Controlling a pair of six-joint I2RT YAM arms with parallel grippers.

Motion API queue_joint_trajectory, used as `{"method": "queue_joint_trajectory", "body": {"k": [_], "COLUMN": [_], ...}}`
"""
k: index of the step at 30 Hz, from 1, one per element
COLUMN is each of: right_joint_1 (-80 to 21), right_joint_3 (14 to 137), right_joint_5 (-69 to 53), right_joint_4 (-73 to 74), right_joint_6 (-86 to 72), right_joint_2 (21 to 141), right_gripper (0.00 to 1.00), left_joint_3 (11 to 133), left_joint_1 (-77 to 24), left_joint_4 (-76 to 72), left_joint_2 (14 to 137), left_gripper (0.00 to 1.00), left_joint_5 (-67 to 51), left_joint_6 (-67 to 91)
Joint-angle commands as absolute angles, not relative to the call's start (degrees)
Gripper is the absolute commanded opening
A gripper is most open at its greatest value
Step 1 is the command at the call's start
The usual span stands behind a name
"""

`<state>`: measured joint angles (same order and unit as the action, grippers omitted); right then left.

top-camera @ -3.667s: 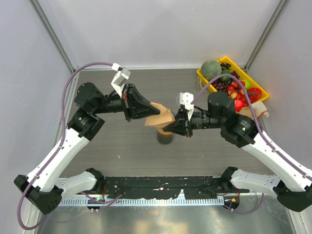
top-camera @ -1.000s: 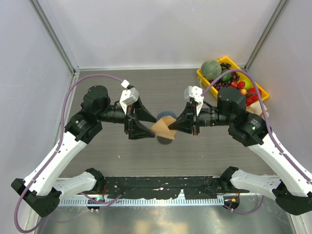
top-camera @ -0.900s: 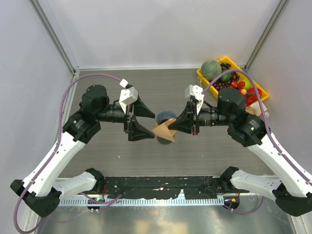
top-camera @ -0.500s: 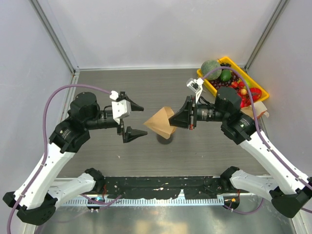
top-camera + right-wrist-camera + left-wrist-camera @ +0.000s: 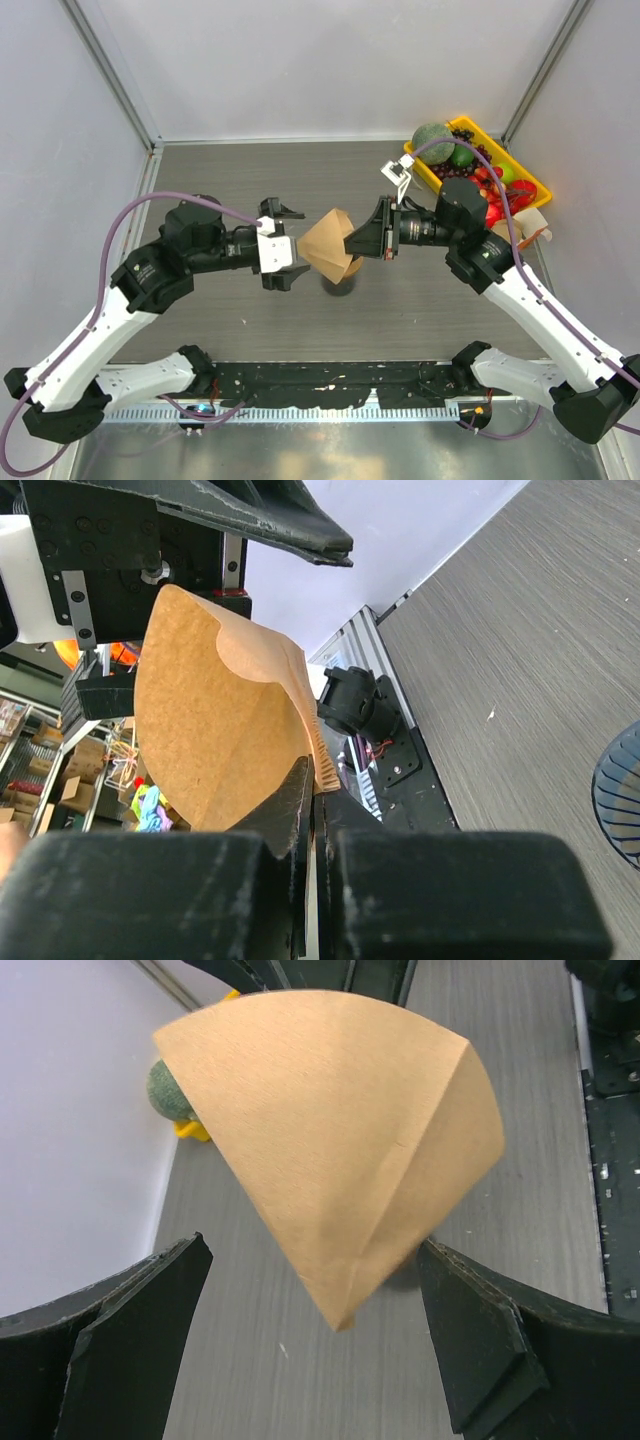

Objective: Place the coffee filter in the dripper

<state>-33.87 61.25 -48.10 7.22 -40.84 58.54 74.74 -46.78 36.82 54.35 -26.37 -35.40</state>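
A yellow plastic tray (image 5: 531, 180) at the desk's (image 5: 230, 180) far right corner holds a round green melon (image 5: 432, 141), dark grapes and red fruit. The small dark blue ribbed dripper (image 5: 620, 802) stands on the desk. The tan paper cone filter (image 5: 331, 245) hangs in the air over it, its edge pinched by the right claw (image 5: 363, 243). The left claw (image 5: 287, 246) is spread wide. Half a second ago it stood off from the filter; now its fingers flank the paper's tip.

Grey table (image 5: 240, 180), blue dripper (image 5: 336, 289) at centre; yellow fruit tray (image 5: 522, 163) far right
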Motion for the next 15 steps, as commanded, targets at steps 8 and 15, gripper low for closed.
{"method": "queue_joint_trajectory", "body": {"k": [8, 15], "right_joint_1": [-33.66, -33.66], "right_joint_3": [61.26, 60.47], "right_joint_5": [-49.13, -49.83], "right_joint_4": [4.92, 4.75], "right_joint_6": [-39.21, -35.69], "right_joint_2": [57.66, 56.87], "right_gripper": [0.05, 0.05], "left_joint_3": [78.84, 77.87], "left_joint_1": [-49.22, -49.22], "left_joint_4": [36.47, 37.09], "left_joint_2": [57.13, 55.99], "left_gripper": [0.66, 0.58], "left_joint_5": [-22.76, -24.53], "left_joint_6": [-38.06, -36.56]}}
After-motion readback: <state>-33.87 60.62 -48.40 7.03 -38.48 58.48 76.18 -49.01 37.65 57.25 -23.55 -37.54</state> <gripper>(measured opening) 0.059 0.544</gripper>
